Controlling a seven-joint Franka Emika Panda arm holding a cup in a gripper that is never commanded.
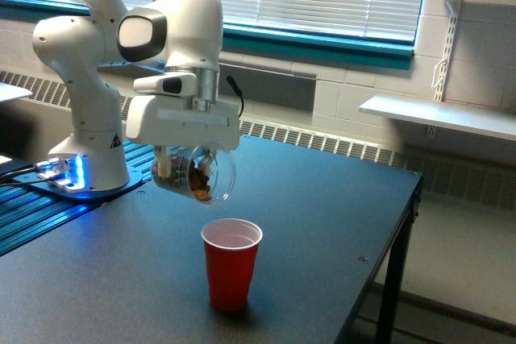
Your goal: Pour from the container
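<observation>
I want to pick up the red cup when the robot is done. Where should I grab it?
Probably around the middle of the red cup, coming from the exterior view's right. It stands upright on the table, its wall narrows downward, and that side is free. The gripper with the tilted clear cup hangs above on the exterior view's left, so stay away from there.
</observation>
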